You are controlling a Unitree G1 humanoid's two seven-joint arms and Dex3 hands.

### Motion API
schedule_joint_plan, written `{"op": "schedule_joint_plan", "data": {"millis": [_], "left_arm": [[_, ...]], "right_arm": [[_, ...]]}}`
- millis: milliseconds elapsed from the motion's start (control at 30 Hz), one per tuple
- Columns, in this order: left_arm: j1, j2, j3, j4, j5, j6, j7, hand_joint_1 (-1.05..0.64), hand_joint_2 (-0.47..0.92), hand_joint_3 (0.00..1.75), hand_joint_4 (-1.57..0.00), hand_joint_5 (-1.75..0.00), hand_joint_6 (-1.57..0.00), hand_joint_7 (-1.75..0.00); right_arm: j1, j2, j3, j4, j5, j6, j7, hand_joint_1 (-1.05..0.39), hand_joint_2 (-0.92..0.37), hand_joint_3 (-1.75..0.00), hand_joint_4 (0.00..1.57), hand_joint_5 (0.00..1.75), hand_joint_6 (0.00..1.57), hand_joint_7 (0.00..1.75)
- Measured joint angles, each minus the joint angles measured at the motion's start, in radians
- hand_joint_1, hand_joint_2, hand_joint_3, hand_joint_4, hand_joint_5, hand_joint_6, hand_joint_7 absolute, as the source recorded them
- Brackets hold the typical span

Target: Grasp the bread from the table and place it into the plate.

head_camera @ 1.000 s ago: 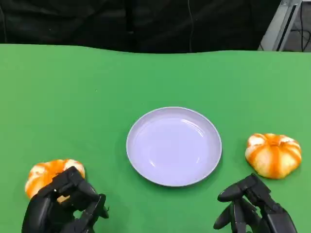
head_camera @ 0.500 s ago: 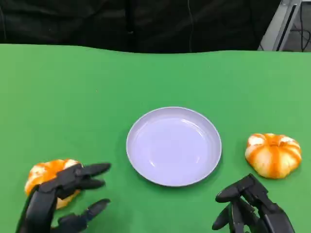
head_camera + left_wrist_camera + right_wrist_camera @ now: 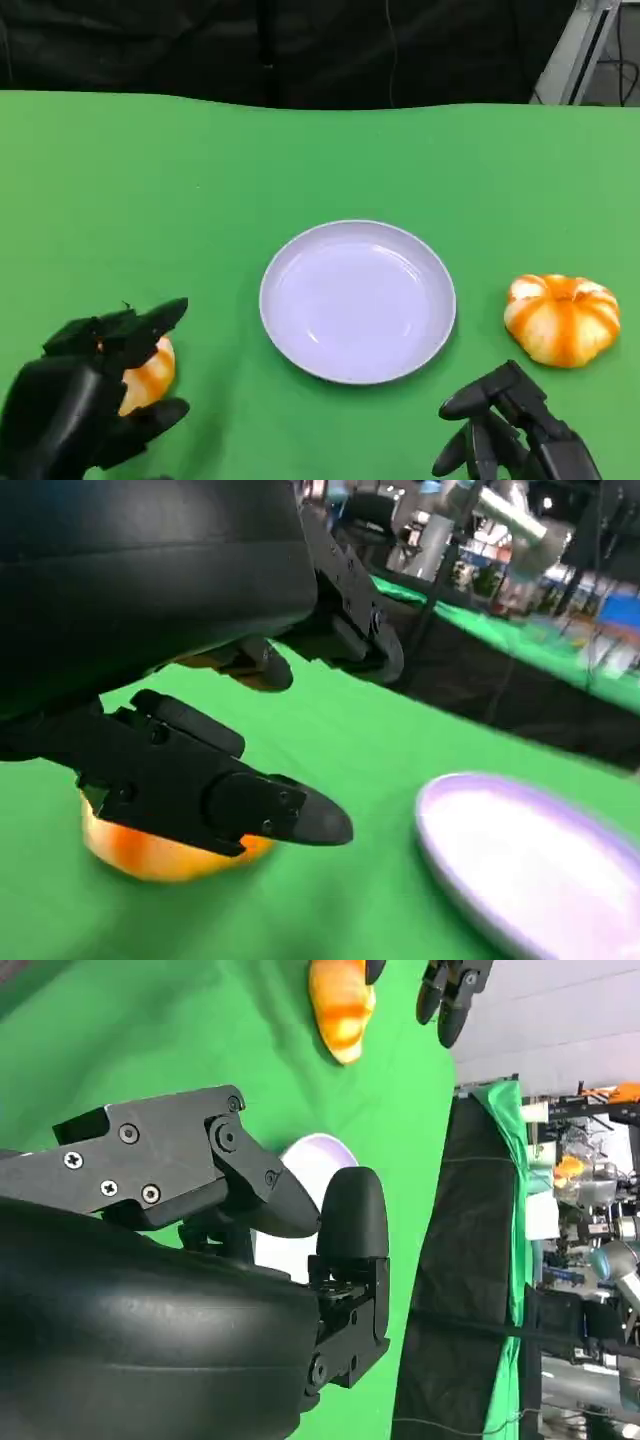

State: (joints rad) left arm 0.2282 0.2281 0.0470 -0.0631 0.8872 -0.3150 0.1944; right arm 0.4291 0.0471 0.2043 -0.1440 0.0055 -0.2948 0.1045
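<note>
Risk: the left hand sits spread over the bread to the left of the plate, fingers arched around it, with firm contact not confirmed from either view; a shallow closure could let the rounded loaf roll out or dent its crust. The second bread, right of the plate, lies untouched on the desk, the right hand near it holding nothing, fingers loosely apart. The loaves are glossy, lobed, orange and white; the plate is smooth, shallow and pale lilac; the desk is matte green.
</note>
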Motion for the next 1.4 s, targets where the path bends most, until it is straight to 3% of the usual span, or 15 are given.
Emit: {"op": "schedule_joint_plan", "data": {"millis": [167, 433, 733, 800, 833, 867, 900, 933, 967, 1000, 1033, 1067, 1100, 1167, 1400], "left_arm": [[0.0, 0.054, -0.057, -0.063, 0.145, 0.147, -0.019, -0.47, 0.92, 0.12, -0.24, -0.21, -0.37, 0.0], [-0.063, 0.069, -0.177, -0.079, 0.263, 0.41, -0.286, -0.48, 0.92, 0.12, -0.18, -0.14, -0.27, 0.0], [-0.223, 0.074, -0.275, 0.133, 0.26, 0.538, -0.366, -0.48, 0.92, 0.14, -0.18, -0.13, -0.25, -0.01], [-0.261, 0.075, -0.289, 0.202, 0.241, 0.539, -0.335, -0.42, 0.92, 0.15, -0.26, -0.16, -0.31, -0.03], [-0.276, 0.075, -0.29, 0.232, 0.222, 0.532, -0.305, -0.38, 0.92, 0.17, -0.39, -0.23, -0.43, -0.08], [-0.286, 0.076, -0.285, 0.261, 0.189, 0.513, -0.262, -0.33, 0.92, 0.23, -0.55, -0.38, -0.61, -0.13], [-0.289, 0.078, -0.278, 0.284, 0.153, 0.483, -0.212, -0.32, 0.92, 0.26, -0.56, -0.6, -0.71, -0.12], [-0.289, 0.08, -0.272, 0.298, 0.12, 0.451, -0.162, -0.3, 0.92, 0.24, -0.65, -1.02, -0.9, -0.18], [-0.289, 0.084, -0.266, 0.316, 0.087, 0.411, -0.106, -0.28, 0.92, 0.26, -0.7, -1.4, -1.0, -0.38], [-0.288, 0.092, -0.261, 0.333, 0.061, 0.365, -0.049, -0.28, 0.92, 0.27, -0.72, -1.53, -1.01, -0.5], [-0.288, 0.101, -0.26, 0.346, 0.04, 0.324, 0.001, -0.27, 0.92, 0.27, -0.73, -1.6, -1.01, -0.56], [-0.288, 0.11, -0.26, 0.358, 0.024, 0.292, 0.04, -0.29, 0.9, 0.34, -0.71, -1.66, -0.95, -0.83], [-0.289, 0.118, -0.26, 0.369, 0.01, 0.271, 0.065, -0.28, 0.88, 0.47, -0.7, -1.7, -0.76, -1.28], [-0.282, 0.126, -0.26, 0.371, 0.005, 0.249, 0.113, -0.24, 0.82, 0.58, -0.68, -1.74, -0.58, -1.65], [-0.242, 0.131, -0.261, 0.247, -0.01, 0.208, 0.199, -0.18, 0.66, 0.72, -0.7, -1.75, -0.55, -1.75]], "right_arm": [[0.001, 0.004, 0.002, -0.003, 0.0, 0.004, -0.008, -0.26, -0.92, -1.02, 0.38, 1.75, 0.16, 1.75], [0.002, 0.005, 0.005, -0.005, -0.001, 0.008, -0.012, -0.26, -0.92, -1.03, 0.39, 1.75, 0.16, 1.75], [0.004, 0.007, 0.008, -0.009, -0.006, 0.007, -0.017, -0.25, -0.92, -1.01, 0.38, 1.75, 0.14, 1.75], [0.004, 0.005, 0.008, -0.01, -0.008, 0.007, -0.017, -0.25, -0.92, -1.01, 0.38, 1.75, 0.14, 1.75], [0.003, 0.004, 0.008, -0.01, -0.008, 0.006, -0.016, -0.25, -0.92, -1.01, 0.38, 1.75, 0.14, 1.75], [0.003, 0.004, 0.008, -0.01, -0.007, 0.006, -0.016, -0.25, -0.92, -1.01, 0.38, 1.75, 0.14, 1.75], [0.004, 0.004, 0.008, -0.01, -0.007, 0.006, -0.016, -0.26, -0.92, -1.01, 0.37, 1.75, 0.14, 1.75], [0.005, 0.004, 0.008, -0.011, -0.007, 0.007, -0.016, -0.26, -0.92, -1.01, 0.37, 1.75, 0.14, 1.75], [0.005, 0.003, 0.008, -0.011, -0.007, 0.007, -0.016, -0.25, -0.92, -1.01, 0.37, 1.75, 0.14, 1.75], [0.005, 0.003, 0.008, -0.012, -0.007, 0.006, -0.016, -0.25, -0.92, -1.01, 0.37, 1.75, 0.14, 1.75], [0.005, 0.002, 0.008, -0.013, -0.007, 0.006, -0.016, -0.25, -0.92, -1.01, 0.37, 1.75, 0.13, 1.75], [0.005, 0.002, 0.008, -0.013, -0.007, 0.006, -0.016, -0.25, -0.92, -1.01, 0.37, 1.75, 0.13, 1.75], [0.005, 0.001, 0.008, -0.014, -0.007, 0.006, -0.015, -0.25, -0.92, -1.01, 0.37, 1.75, 0.13, 1.75], [0.005, 0.001, 0.008, -0.014, -0.007, 0.007, -0.015, -0.25, -0.92, -1.01, 0.38, 1.75, 0.14, 1.75], [0.004, 0.004, 0.012, -0.017, -0.017, 0.008, -0.023, -0.25, -0.92, -1.01, 0.37, 1.75, 0.13, 1.75]]}}
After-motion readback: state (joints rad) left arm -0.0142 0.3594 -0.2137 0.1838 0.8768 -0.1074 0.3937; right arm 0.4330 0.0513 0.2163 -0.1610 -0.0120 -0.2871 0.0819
